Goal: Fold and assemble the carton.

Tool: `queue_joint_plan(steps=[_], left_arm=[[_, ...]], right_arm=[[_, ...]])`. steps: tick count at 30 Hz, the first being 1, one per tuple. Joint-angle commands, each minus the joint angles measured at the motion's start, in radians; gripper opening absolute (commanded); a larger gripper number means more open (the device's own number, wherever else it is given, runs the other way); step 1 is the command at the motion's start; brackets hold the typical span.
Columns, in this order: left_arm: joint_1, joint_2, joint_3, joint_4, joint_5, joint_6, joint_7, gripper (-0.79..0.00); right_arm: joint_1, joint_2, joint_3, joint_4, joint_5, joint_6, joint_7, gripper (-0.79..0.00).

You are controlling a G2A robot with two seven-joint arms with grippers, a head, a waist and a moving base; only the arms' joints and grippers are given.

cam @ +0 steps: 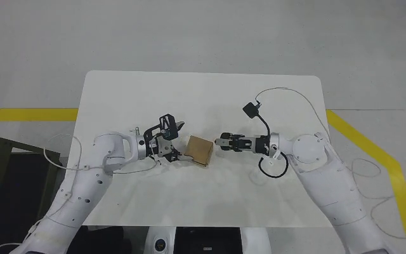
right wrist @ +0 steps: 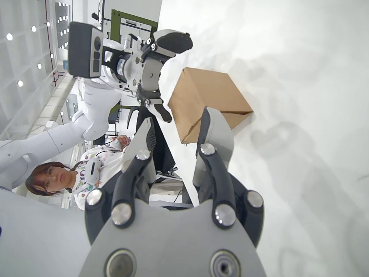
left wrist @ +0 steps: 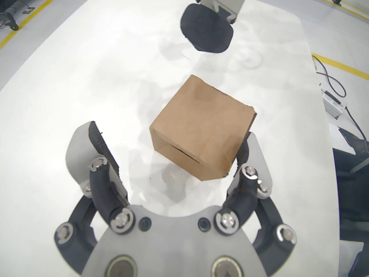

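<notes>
At the middle of the white tabletop point(cam: 254, 95) sits a brown cardboard carton point(cam: 198, 150), folded into a closed cube with a slit-like seam on one side face. The left gripper point(left wrist: 170, 132) is spread wide around one end of it, one of its fingers point(left wrist: 250, 151) right at the carton's corner, the other well clear. Opposite, the right gripper point(right wrist: 178, 116) points at the carton, parted and close beside it; whether it touches cannot be told.
</notes>
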Motion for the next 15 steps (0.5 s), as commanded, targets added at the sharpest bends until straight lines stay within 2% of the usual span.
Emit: queue_joint_plan(steps=[1,2,3,7,15], left_arm=[[0.023,0.008,-0.044,-0.013,-0.036,0.014,-0.012,0.0],[0.034,0.012,-0.064,-0.023,-0.051,0.017,-0.022,0.0],[0.041,0.015,-0.077,-0.029,-0.06,0.02,-0.029,0.0],[0.078,0.03,-0.158,-0.065,-0.111,0.048,-0.068,0.0],[0.099,0.044,-0.249,-0.084,-0.198,0.092,-0.112,0.0]], right_arm=[[-0.013,0.003,0.016,-0.013,-0.014,-0.036,-0.024,-0.299],[-0.019,0.005,0.023,-0.019,-0.022,-0.055,-0.038,-0.117],[-0.024,0.005,0.027,-0.023,-0.026,-0.067,-0.049,0.0],[-0.048,0.009,0.057,-0.041,-0.075,-0.145,-0.143,0.0],[-0.091,0.016,0.12,-0.05,-0.218,-0.272,-0.335,0.0]])
